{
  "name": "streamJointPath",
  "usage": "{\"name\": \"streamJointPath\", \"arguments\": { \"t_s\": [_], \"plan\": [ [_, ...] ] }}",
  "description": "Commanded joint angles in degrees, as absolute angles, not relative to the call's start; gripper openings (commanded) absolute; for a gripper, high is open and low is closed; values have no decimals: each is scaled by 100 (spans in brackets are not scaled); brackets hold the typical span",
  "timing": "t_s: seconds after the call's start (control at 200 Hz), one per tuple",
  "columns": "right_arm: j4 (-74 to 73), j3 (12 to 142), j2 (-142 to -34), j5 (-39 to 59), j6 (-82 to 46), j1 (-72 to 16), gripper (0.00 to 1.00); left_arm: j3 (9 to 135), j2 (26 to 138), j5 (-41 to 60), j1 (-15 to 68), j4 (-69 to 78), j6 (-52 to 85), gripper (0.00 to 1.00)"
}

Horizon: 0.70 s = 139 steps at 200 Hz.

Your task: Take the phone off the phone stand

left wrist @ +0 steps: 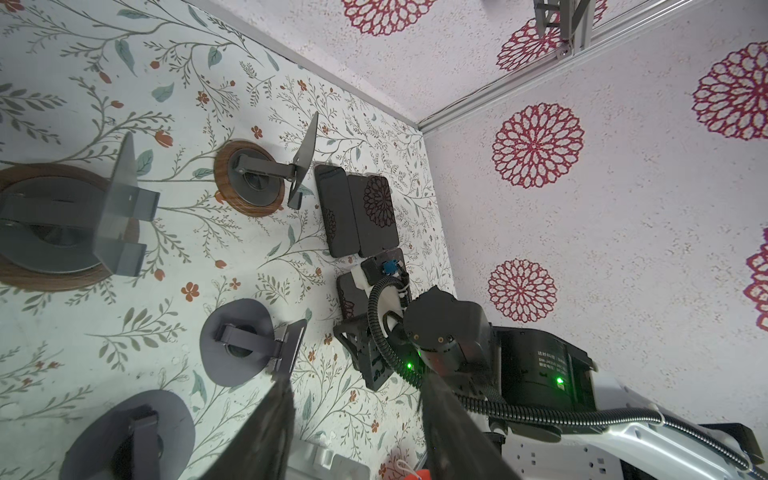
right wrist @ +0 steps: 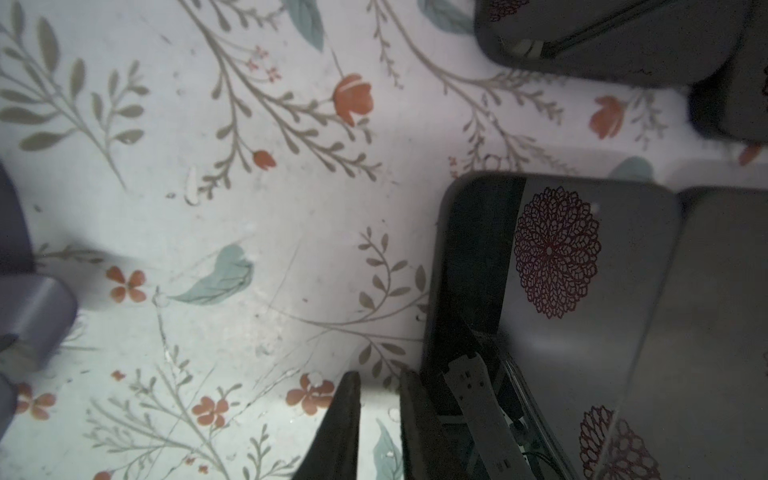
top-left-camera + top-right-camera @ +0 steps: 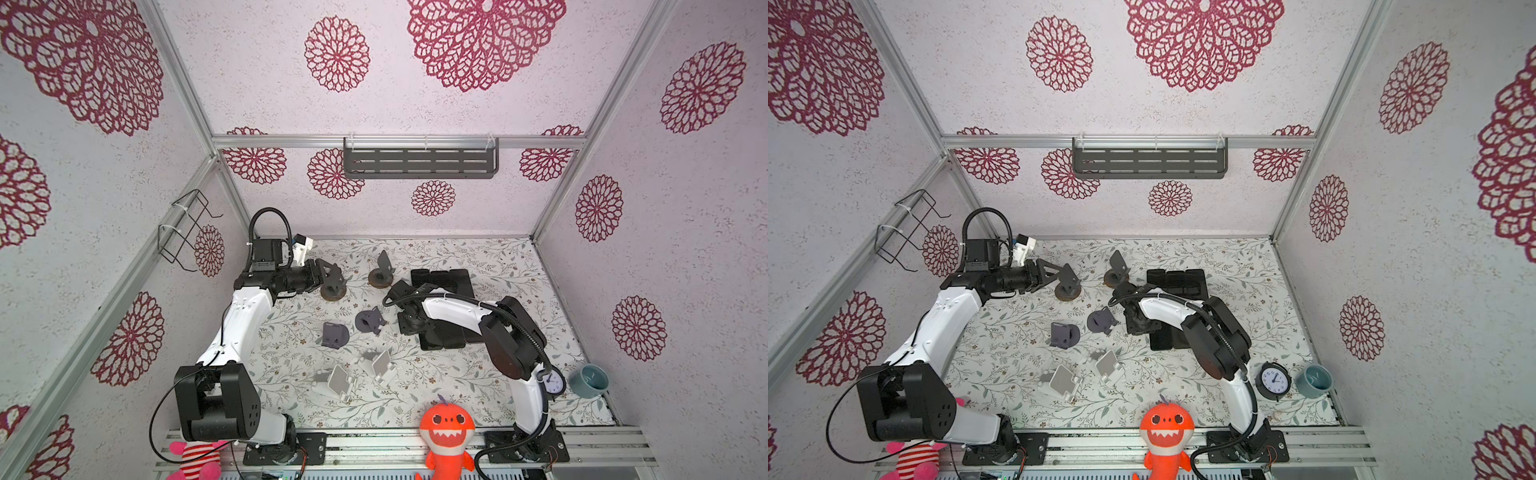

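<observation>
Several black phones lie flat on the table in two groups, one at the back (image 3: pixel 442 279) and one nearer (image 3: pixel 446 341). None rests on a phone stand. My left gripper (image 3: pixel 328 275) hovers open and empty by the wood-based phone stand (image 3: pixel 332 291), which stands off to one side in the left wrist view (image 1: pixel 62 224). My right gripper (image 2: pixel 380 376) points down at the near phones' left edge. Its jaws stand narrowly open with bare table between them, and one finger (image 2: pixel 415 415) is beside a phone (image 2: pixel 582 270).
Another wood-based stand (image 3: pixel 380 274), two grey stands (image 3: pixel 334 334) (image 3: pixel 370 321) and two white stands (image 3: pixel 336 382) (image 3: pixel 380 363) dot the middle. A clock (image 3: pixel 1273 380) and a teal cup (image 3: pixel 588 380) sit front right. An orange plush shark (image 3: pixel 446 432) is at the front edge.
</observation>
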<state>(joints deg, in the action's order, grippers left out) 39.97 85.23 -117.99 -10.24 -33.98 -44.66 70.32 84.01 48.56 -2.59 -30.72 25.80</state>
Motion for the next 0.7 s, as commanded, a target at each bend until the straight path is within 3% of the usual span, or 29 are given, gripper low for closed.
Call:
{"name": "streamJointPath", "arguments": {
  "t_s": [0.0, 0.26, 0.45, 0.691],
  "plan": [
    [4084, 8418, -11638, -1092, -3281, -4401, 24, 6961, 8288, 4888, -334, -2937, 2593, 53],
    [3968, 8582, -11425, -1148, -3093, -4403, 35, 6961, 8288, 4821, -334, -2959, 2584, 54],
    [3975, 8578, -10980, -1446, -2866, -4244, 62, 6961, 8279, 4757, -343, -2983, 2555, 56],
    [3679, 8182, -10173, -1999, -2256, -3734, 88, 6948, 8099, 4455, -345, -2973, 2451, 61]
  ]
}}
